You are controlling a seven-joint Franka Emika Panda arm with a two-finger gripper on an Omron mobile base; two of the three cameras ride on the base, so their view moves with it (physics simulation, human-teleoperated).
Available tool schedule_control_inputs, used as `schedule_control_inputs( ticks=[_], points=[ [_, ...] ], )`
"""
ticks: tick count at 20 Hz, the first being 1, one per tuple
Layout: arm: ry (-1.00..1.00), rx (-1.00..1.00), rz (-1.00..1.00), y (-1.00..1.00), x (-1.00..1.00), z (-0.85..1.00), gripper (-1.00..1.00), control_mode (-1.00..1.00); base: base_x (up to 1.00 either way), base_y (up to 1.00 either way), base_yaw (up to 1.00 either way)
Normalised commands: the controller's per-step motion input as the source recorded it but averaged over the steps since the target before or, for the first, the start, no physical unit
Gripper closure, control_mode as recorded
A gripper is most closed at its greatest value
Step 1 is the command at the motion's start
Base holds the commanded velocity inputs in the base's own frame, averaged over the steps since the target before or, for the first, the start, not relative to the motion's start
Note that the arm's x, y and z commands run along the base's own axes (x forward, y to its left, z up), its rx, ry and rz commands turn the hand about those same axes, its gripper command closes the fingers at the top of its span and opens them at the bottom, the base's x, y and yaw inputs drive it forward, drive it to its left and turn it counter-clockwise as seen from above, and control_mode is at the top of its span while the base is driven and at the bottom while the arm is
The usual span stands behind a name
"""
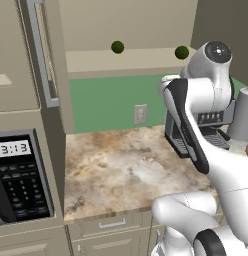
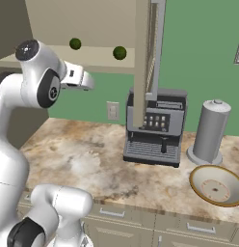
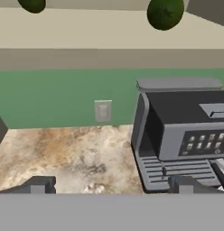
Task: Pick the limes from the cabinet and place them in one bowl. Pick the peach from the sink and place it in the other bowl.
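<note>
Two dark green limes (image 1: 117,47) (image 1: 181,52) rest on the beige shelf of the open cabinet (image 1: 121,61). From the right base view the limes (image 2: 75,44) (image 2: 119,53) sit above and beyond my gripper (image 2: 88,82), which is held just below shelf height. In the hand view the limes (image 3: 165,13) (image 3: 32,4) lie at the top edge, and my gripper (image 3: 112,185) is open with nothing between its fingertips (image 3: 39,185). The shallow tan-rimmed bowl (image 2: 208,181) stands at the counter's right end. The peach, the sink and the other bowl are out of view.
The cabinet door (image 2: 150,58) hangs open edge-on above a black and grey coffee machine (image 2: 155,125). A grey canister (image 2: 210,130) stands beside the bowl. A microwave (image 1: 18,175) is built in at the left. A wall outlet (image 1: 140,114) sits on the green backsplash.
</note>
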Motion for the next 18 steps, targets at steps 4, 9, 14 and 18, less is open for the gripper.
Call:
schedule_control_inputs(
  ticks=[4, 9, 14, 18],
  points=[
    [-0.03, 0.00, -0.17, -0.29, 0.07, 0.46, -1.00, -1.00, 0.00, 0.00, 0.00],
    [-0.09, 0.03, -0.12, -0.42, 0.08, 0.31, -1.00, -1.00, 0.00, 0.00, 0.00],
    [-0.23, 0.01, 0.00, -0.31, 0.11, -0.02, -1.00, -1.00, 0.00, 0.00, 0.00],
    [-0.05, 0.00, 0.00, -0.13, 0.31, -0.11, -1.00, -1.00, 0.00, 0.00, 0.00]
  ],
)
